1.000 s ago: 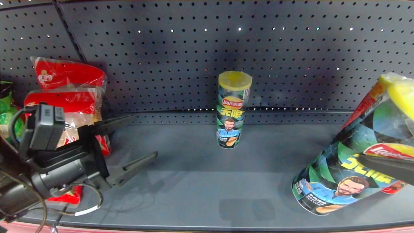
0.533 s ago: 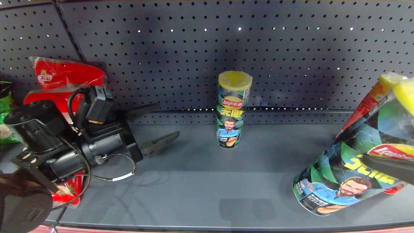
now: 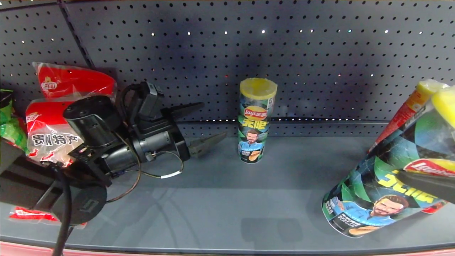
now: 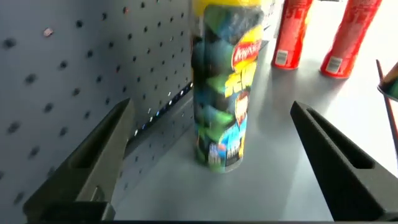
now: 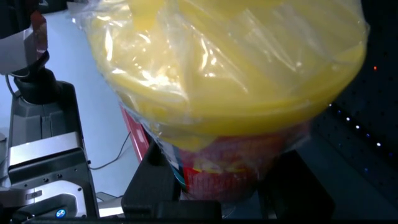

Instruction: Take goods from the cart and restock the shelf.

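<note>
A dark pegboard back panel (image 3: 320, 53) spans the rear, light pricking through some holes. At the left stand two red-and-clear snack bags, one (image 3: 74, 81) against the panel and another (image 3: 46, 137) in front, beside a green bag (image 3: 6, 121). The front bag's red bottom (image 3: 25, 213) lies near the front edge. Farther off, two red canisters (image 4: 292, 31) stand upright.

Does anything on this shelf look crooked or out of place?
Yes. The wrapped green chip can at the shelf's right end leans steeply, held in the right gripper, not standing. The single chip can at the back stands straight.
</note>
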Controlling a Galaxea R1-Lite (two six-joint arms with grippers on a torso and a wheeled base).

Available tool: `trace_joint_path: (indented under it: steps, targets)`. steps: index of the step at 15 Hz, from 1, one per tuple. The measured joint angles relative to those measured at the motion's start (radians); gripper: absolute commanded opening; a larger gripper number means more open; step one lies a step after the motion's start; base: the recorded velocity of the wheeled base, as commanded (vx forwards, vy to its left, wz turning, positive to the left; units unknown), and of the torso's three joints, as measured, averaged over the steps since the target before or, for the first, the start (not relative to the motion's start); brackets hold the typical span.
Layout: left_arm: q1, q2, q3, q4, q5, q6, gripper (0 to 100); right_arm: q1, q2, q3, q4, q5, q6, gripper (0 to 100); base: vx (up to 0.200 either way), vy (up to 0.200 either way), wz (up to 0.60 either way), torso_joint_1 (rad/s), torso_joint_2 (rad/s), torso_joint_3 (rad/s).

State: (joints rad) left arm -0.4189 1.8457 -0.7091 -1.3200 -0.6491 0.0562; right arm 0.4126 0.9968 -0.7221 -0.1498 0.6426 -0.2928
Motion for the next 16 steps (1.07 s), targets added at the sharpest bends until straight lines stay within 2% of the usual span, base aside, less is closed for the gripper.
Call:
trace_joint_path:
  steps: [4, 16]
  targets:
    - [-0.029, 0.074, -0.076, -0.002, 0.000, -0.011, 100, 0.000, -0.001, 0.001, 0.000, 0.000, 0.000, 0, 0.000, 0.000, 0.00, 0.000, 0.00, 0.000]
    - [-0.071, 0.247, -0.249, -0.008, 0.001, -0.014, 100, -0.002, -0.013, 0.016, 0.000, 0.000, 0.000, 0, 0.000, 0.000, 0.00, 0.000, 0.00, 0.000]
